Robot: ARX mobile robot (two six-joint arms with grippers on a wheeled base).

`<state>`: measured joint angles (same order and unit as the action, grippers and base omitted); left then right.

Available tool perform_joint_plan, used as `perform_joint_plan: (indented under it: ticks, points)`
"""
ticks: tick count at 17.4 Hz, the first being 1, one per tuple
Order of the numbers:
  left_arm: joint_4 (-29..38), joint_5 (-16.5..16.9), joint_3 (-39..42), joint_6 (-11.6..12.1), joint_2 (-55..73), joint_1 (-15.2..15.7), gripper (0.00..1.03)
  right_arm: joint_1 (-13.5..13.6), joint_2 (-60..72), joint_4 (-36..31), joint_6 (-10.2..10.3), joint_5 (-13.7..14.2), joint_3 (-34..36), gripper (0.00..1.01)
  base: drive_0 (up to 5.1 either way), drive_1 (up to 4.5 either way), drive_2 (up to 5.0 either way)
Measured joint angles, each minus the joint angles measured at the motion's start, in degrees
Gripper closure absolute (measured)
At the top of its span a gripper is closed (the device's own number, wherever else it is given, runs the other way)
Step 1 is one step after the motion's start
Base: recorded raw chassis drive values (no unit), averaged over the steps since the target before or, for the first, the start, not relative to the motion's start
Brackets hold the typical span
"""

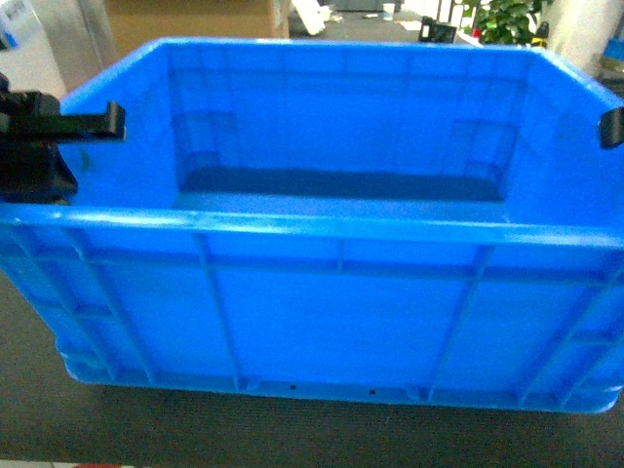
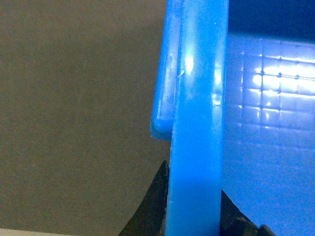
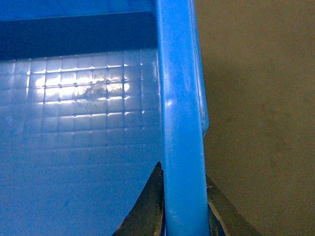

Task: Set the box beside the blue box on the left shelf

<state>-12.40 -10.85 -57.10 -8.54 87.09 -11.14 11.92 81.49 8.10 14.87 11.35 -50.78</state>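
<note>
Background: dark grey-brown carpeted floor across the foreground. Beyond, a brown cardboard-coloured panel at upper left, a pale grey surface beside it, and a green leafy plant at upper right. Bright, even indoor light.

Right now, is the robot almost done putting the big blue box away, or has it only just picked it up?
Only the start looks done. Both grippers are clamped on the box: the left gripper on its left rim, the right gripper on its right rim. The box fills the head view, with grey floor below it. No shelf or second blue box shows, so carrying it there and setting it down are still left.
</note>
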Motion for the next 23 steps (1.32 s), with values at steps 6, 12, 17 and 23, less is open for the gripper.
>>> perform_joint_plan:
  ticks: [6,12,17,23]
  points:
    - [3.6,-10.4,12.4,0.1,-22.8,-7.0,0.92,4.8,-19.6,-0.3,-2.6,6.2,7.4,0.91,0.0,0.00,0.0]
    - [0.2,-18.1,17.5,0.3,-38.2,-13.4,0.92,11.7,-34.5,3.0,-2.1,13.9,12.9,0.90,0.0,0.00,0.0]
    - [0.6,-18.5,17.5,1.2,-39.0,-13.7,0.92,13.3,-36.2,3.1,-2.1,16.1,13.3,0.90,0.0,0.00,0.0]
    - [0.5,-18.5,17.6,1.2,-38.8,-13.7,0.92,13.2,-35.9,3.1,-1.8,16.1,13.7,0.90,-0.1,-0.11,-0.1]
